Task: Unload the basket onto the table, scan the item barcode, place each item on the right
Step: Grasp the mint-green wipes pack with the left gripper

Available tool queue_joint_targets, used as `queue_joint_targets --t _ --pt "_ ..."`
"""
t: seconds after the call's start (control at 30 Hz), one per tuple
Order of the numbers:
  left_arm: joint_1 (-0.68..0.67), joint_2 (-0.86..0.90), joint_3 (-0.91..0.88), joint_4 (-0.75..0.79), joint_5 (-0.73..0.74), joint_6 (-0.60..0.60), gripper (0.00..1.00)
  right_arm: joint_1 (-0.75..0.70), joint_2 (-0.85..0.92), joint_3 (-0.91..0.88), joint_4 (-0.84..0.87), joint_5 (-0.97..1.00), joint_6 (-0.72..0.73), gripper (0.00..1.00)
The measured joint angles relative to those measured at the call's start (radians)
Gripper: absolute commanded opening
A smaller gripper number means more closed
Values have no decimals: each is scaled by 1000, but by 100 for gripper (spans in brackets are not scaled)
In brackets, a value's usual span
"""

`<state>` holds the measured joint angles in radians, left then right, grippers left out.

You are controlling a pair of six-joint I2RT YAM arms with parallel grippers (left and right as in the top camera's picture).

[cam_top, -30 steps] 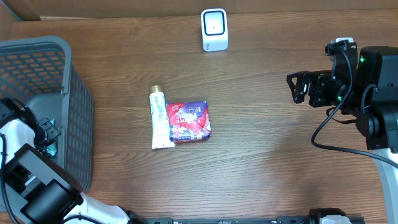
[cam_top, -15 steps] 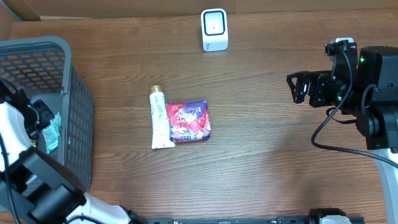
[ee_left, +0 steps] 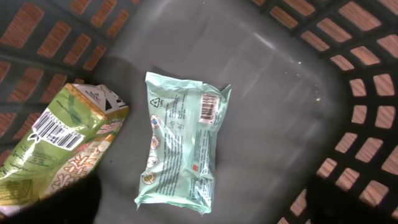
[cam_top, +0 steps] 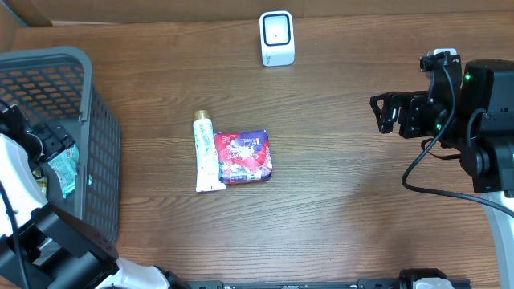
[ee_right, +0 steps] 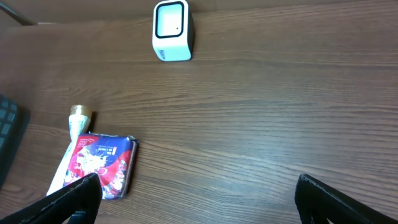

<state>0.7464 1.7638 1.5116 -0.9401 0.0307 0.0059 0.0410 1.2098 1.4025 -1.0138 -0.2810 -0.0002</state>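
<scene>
At the left edge of the table [cam_top: 361,217], inside the grey basket [cam_top: 96,96], the left gripper [ee_left: 202,202] hangs above the floor with its fingers spread wide. Nothing is caught between them. Straight beneath it a mint-green packet [ee_left: 180,143] lies flat on the basket floor, its printed back facing up and a small barcode near one end. Just beside it, touching or nearly so, a green pouch [ee_left: 62,149] leans toward the basket wall, with a black-and-white barcode showing.

Out on the bare wood near the middle of the table, a white tube [cam_top: 206,152] with a gold cap lies lengthwise, and a red-and-purple packet [cam_top: 245,156] sits flat against its right side — the two are touching. The white scanner [cam_top: 277,38] stands upright at the far edge, well apart from both, its window facing up.

Over on the right the right gripper [ee_right: 202,194] hovers above the table, pointing toward the middle — its fingers stand as wide as the left one's and hold nothing.
</scene>
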Motion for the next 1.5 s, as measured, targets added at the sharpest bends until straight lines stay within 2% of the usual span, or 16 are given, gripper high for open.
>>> queue_joint_targets --t 0.27,0.77,0.9,1.0,1.07,1.13,1.17,1.23,1.4,1.5 --pt "0 72 0 -33 -52 -39 100 0 0 0 0 0 1 100" --pt "0 158 -23 -37 -115 -108 92 0 0 0 0 0 1 100" --pt "0 173 -80 11 -126 -113 81 0 0 0 0 0 1 100" --pt "0 179 -129 47 -126 -116 68 0 0 0 0 0 1 100" --pt "0 182 -145 60 -120 -121 49 0 0 0 0 0 1 100" --pt "0 181 -146 73 -117 -123 19 0 0 0 0 0 1 100" --pt "0 182 -146 76 -118 -122 8 0 0 0 0 0 0 100" --pt "0 175 -144 77 -118 -122 4 0 0 0 0 0 0 100" --pt "0 170 -129 56 -117 -123 4 0 0 0 0 0 1 100" --pt "0 178 -82 -19 -110 -123 4 0 0 0 0 0 1 100"
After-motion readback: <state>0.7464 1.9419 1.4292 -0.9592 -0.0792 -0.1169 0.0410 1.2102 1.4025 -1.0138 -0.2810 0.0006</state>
